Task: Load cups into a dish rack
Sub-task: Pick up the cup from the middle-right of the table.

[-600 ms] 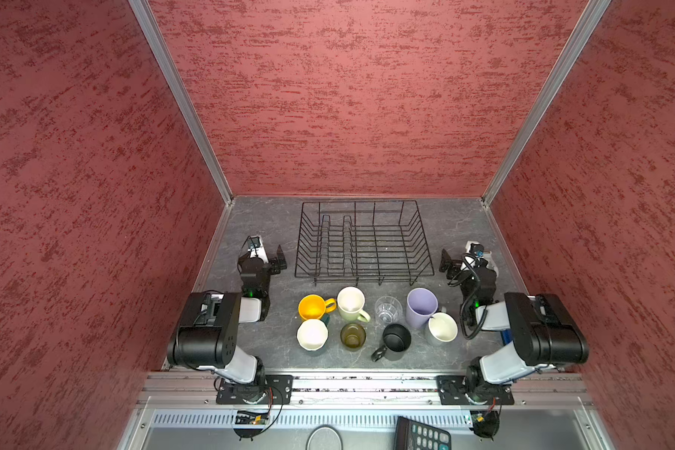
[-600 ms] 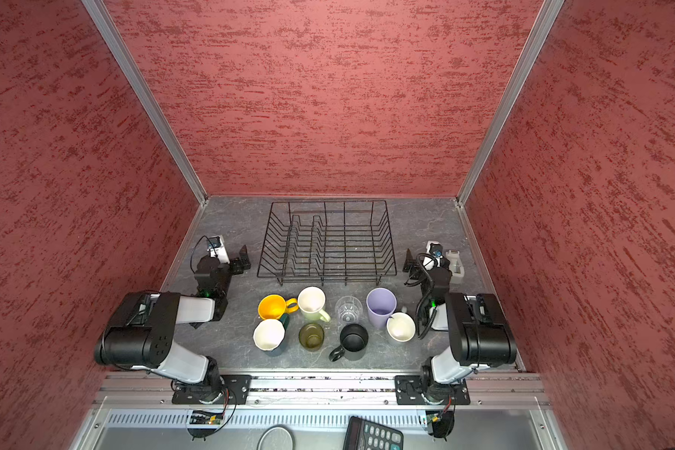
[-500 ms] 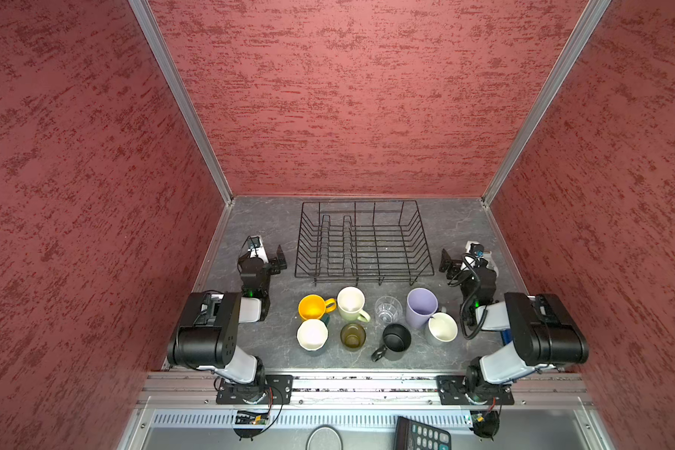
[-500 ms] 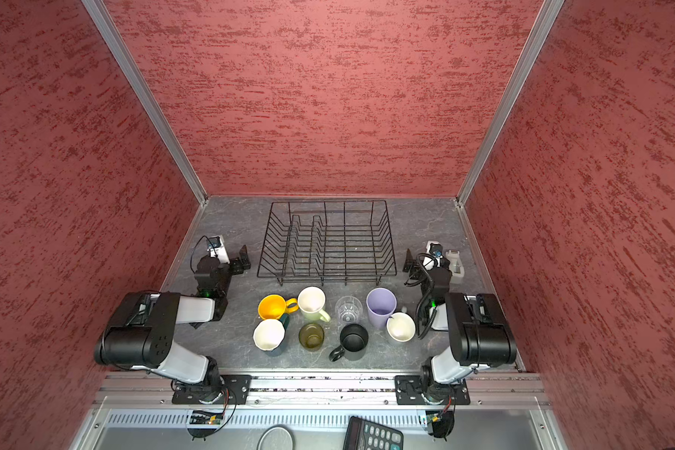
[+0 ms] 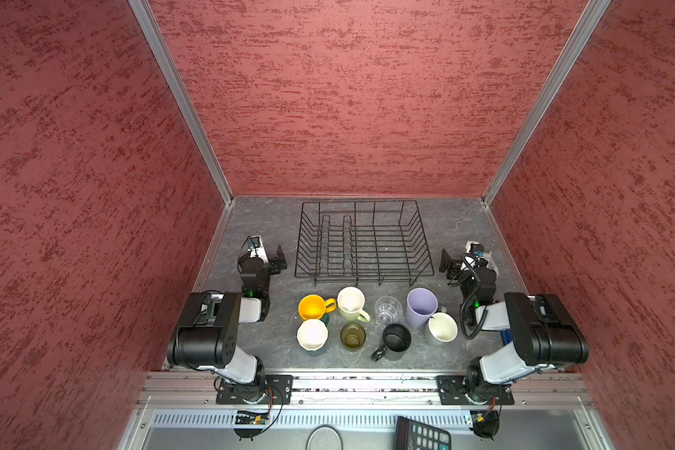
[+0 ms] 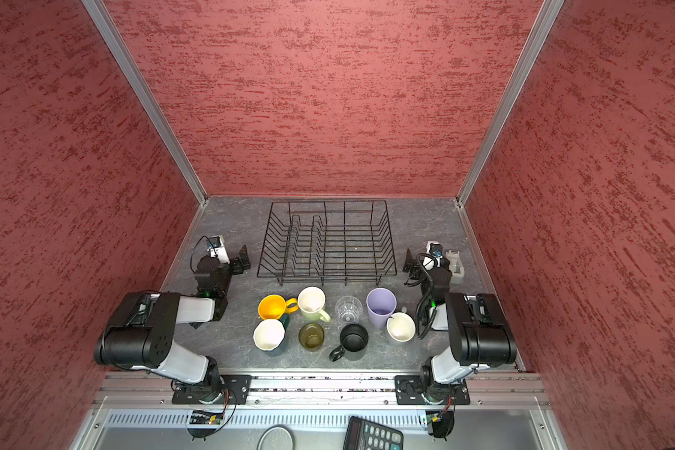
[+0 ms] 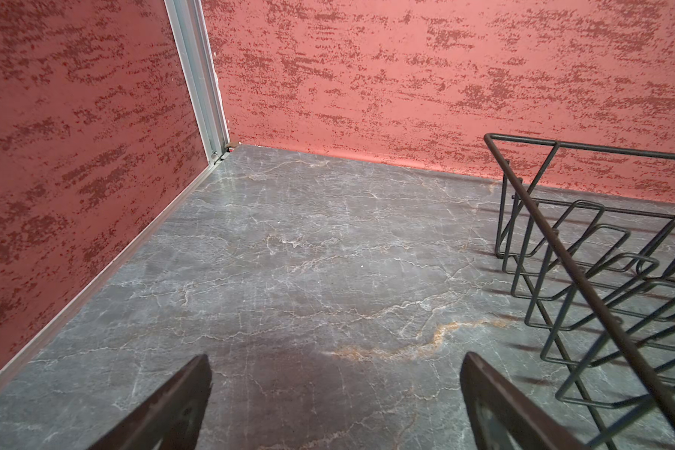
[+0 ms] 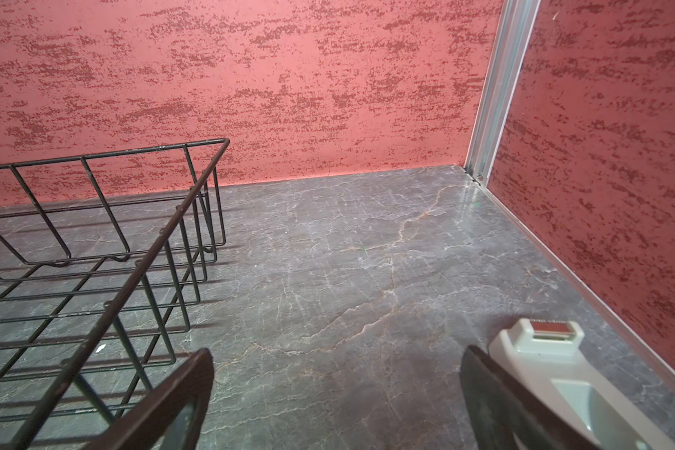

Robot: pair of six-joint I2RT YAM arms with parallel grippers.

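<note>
The black wire dish rack [image 5: 363, 276] [image 6: 328, 276] stands empty at the back of the table. In front of it stand the cups, upright in two rows. They are a yellow mug [image 5: 312, 307], a pale green mug [image 5: 350, 303], a clear glass [image 5: 387, 309], a lilac tumbler [image 5: 421, 307], a grey mug [image 5: 441, 328], a black mug [image 5: 396, 339], an olive glass [image 5: 352, 336] and a dark teal mug [image 5: 311, 335]. My left gripper [image 5: 269, 258] [image 7: 336, 389] rests open left of the rack [image 7: 562, 249]. My right gripper [image 5: 464, 264] [image 8: 336, 389] rests open right of the rack [image 8: 133, 274]. Both hold nothing.
A small white plastic piece [image 8: 538, 350] [image 6: 454, 267] lies on the table beside my right gripper. Red walls close in the back and both sides. A calculator [image 5: 421, 434] lies on the metal ledge below the table's front rail.
</note>
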